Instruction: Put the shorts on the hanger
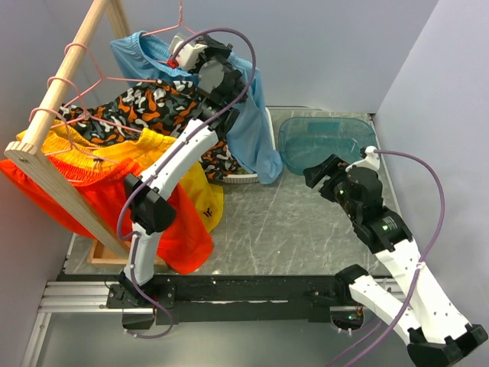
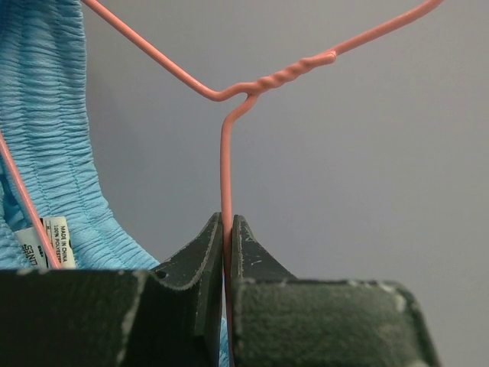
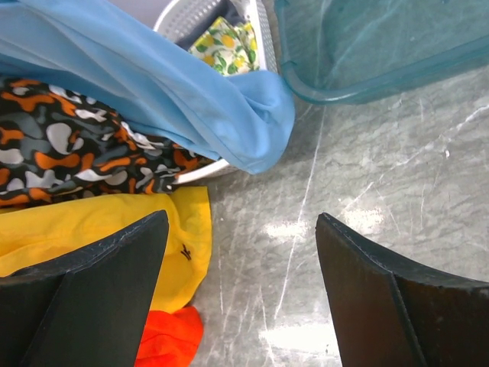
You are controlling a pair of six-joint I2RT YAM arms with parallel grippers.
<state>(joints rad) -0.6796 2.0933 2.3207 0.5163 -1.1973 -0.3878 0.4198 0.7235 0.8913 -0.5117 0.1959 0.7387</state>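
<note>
- The left gripper (image 2: 228, 229) is clamped shut on one shoulder wire of the pink wire hanger (image 2: 226, 164), just below the twist, at the top centre of the overhead view. The pinch is on a single round wire, so the hanger may swivel or slide between the pads if it is swung.
- The sky-blue shorts (image 1: 248, 122) hang from that hanger. The elastic waistband is bunched at the left of the left wrist view, and one leg trails down to the white basket (image 1: 243, 180) in the middle of the overhead view. How firmly the cloth sits over the wire is not clear, and soft fabric weighted to one side may slip off.
- The trailing leg lies over the black, orange and white patterned shorts (image 3: 61, 145) and may drag them along.
- The hook has to reach the wooden rail (image 1: 50, 103) at upper left, which is crowded with other pink hangers (image 1: 72, 48). It may snag them or miss.
- The right gripper (image 3: 241, 252) is spread wide and empty above the table (image 1: 306, 229), right of centre. It looks too far off to catch a slipping garment.
</note>
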